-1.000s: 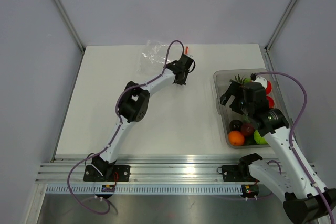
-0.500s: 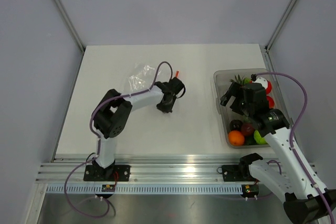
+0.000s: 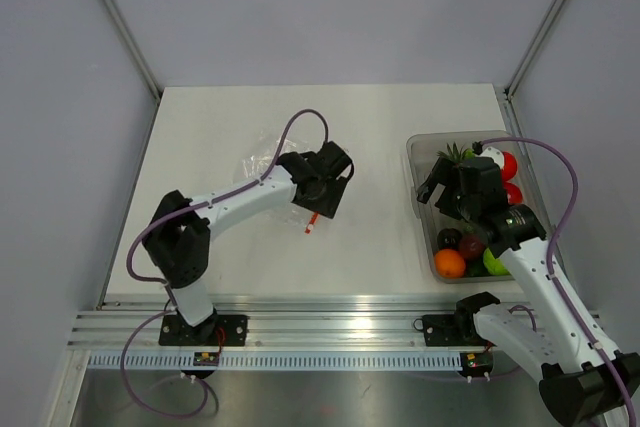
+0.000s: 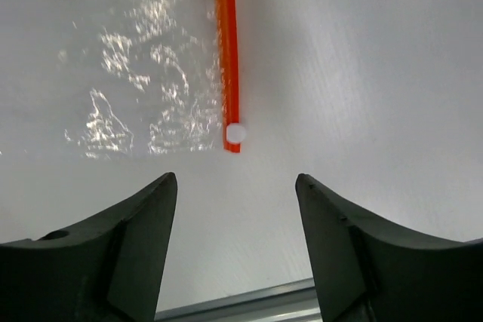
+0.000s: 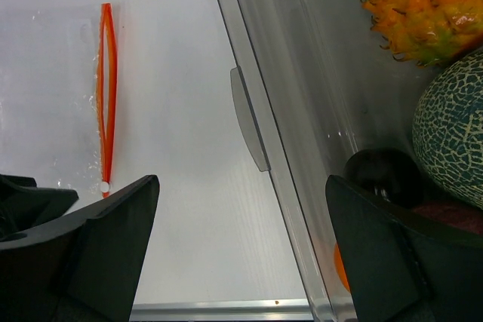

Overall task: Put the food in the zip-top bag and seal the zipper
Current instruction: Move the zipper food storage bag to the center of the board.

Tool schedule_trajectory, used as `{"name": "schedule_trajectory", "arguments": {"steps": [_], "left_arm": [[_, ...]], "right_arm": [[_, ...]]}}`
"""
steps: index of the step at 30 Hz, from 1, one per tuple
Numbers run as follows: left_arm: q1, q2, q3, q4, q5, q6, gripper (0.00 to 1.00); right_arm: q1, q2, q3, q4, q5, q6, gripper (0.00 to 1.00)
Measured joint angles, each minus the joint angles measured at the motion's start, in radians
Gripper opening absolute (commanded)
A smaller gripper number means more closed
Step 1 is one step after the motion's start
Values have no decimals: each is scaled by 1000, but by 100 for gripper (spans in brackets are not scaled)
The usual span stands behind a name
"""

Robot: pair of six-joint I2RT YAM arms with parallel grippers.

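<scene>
**A:** Status? Where's the bag?

**B:** The zip-top bag (image 3: 256,161) lies flat on the table, left of centre and well apart from the bin (image 3: 412,162). It looks empty. The zipper (image 4: 226,50) runs along its right edge, with the white slider (image 4: 235,133) at the near end. All the food is in the bin: pineapple (image 5: 423,5), melon (image 5: 456,133) and some smaller pieces.

**A:** Grippers?

**B:** Left gripper (image 4: 235,180) is spread wide with nothing in it, just off the zipper's near end. Right gripper (image 5: 241,186) is also spread and empty, over the bin's left wall.

**A:** Next move?

**B:** My read is open the mouth first. In the right wrist view the strips look slightly parted. Pinch only the top lip, right at the stiff strip. The film is thin and will likely slip or bunch, and catching both layers would clamp the mouth closed. Lift and hold, then the right arm brings small pieces first. The pineapple may be a tight fit.

**A:** Workspace?

**B:** Plain grey walls (image 3: 330,7) on three sides. The table (image 3: 220,117) is matte white, so the clear bag barely shows against it. Use the orange strip as the reference. An aluminium rail (image 3: 330,327) runs along the near edge.
</scene>
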Motion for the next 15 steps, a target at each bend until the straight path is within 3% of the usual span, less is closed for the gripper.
{"name": "schedule_trajectory", "arguments": {"steps": [4, 8, 15], "left_arm": [[0, 60, 174, 13, -50, 11, 65], [0, 216, 349, 27, -118, 20, 66], [0, 384, 385, 12, -254, 47, 63]], "right_arm": [[0, -3, 0, -2, -3, -2, 99], [0, -23, 0, -10, 1, -8, 100], [0, -68, 0, -32, 19, -10, 99]]}}
